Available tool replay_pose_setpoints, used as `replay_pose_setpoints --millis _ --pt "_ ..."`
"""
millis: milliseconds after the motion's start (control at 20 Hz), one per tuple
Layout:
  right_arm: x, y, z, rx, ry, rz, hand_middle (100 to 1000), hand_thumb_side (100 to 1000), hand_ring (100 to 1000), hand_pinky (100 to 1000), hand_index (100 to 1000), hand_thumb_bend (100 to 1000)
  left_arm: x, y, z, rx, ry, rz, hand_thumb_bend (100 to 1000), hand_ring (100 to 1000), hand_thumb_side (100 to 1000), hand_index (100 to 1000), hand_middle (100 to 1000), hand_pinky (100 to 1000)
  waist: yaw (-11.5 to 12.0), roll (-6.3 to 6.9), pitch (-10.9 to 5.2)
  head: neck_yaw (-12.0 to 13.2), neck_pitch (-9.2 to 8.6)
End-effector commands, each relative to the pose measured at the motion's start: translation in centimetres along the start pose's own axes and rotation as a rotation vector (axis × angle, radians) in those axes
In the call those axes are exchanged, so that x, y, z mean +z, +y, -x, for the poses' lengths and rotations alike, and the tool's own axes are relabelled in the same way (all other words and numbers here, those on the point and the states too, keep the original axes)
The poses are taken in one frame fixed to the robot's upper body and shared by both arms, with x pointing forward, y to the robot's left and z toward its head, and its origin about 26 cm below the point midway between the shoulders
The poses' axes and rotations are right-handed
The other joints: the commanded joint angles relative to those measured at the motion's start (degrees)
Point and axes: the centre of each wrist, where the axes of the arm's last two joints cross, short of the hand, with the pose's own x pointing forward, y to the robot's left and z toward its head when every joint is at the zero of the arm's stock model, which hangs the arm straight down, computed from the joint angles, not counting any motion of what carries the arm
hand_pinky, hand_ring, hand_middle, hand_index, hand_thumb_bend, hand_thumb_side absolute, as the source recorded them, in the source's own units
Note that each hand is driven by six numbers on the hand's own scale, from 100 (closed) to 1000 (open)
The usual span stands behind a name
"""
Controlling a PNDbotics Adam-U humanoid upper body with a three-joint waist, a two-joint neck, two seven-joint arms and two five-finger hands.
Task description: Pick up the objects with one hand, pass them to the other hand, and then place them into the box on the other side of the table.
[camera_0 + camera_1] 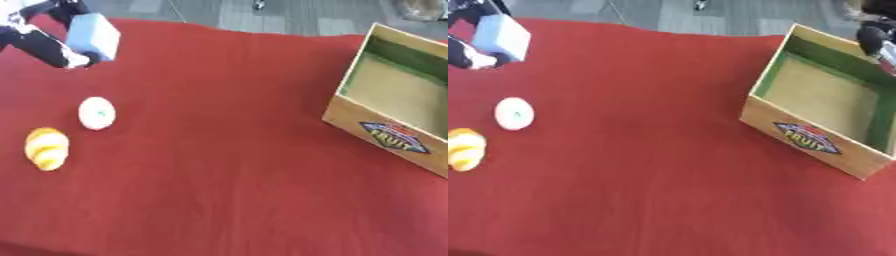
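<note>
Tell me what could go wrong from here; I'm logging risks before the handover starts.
1. The left hand holds the pale blue block at the table's far left, while the box sits far right, so the pass spans the red cloth and the block could drop on the way.
2. The right hand is above the box's far rim and might knock it when moving out.
3. The white ball may roll if brushed.
</note>
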Motion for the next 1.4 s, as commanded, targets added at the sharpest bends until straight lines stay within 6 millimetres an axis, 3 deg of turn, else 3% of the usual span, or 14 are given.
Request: replay_pose_setpoints --millis 50,500,800,1400 --pt "-1.9 0.5 -3.0 0.105 -0.053 -0.109 792 172 889 875 908 450 0.5 -0.4 -1.7 0.031 -0.066 -0.08 206 571 100 385 530 762 0.0 -0.8 -2.49 -0.65 0.57" --pt "-7.2 6.2 -6.2 0.202 -0.143 -0.398 801 217 892 873 900 527 0.8 -5.4 -5.0 0.153 -0.204 -0.173 142 548 100 374 518 755 -0.23 -1.48 -3.07 -0.56 1.76" --pt "-9.8 10.4 -7.2 0.225 -0.217 -0.536 803 238 892 872 894 518 0.4 -8.1 -6.6 0.235 -0.252 -0.211 100 541 100 375 513 754 -0.4 -1.75 -3.5 -0.19 2.21" --pt "-12.1 15.6 -6.2 0.348 -0.255 -0.653 800 264 877 861 882 485 -0.7 -11.8 -7.1 0.301 -0.242 -0.254 100 533 100 371 505 750 -0.61 -2.39 -3.57 -0.17 2.68"
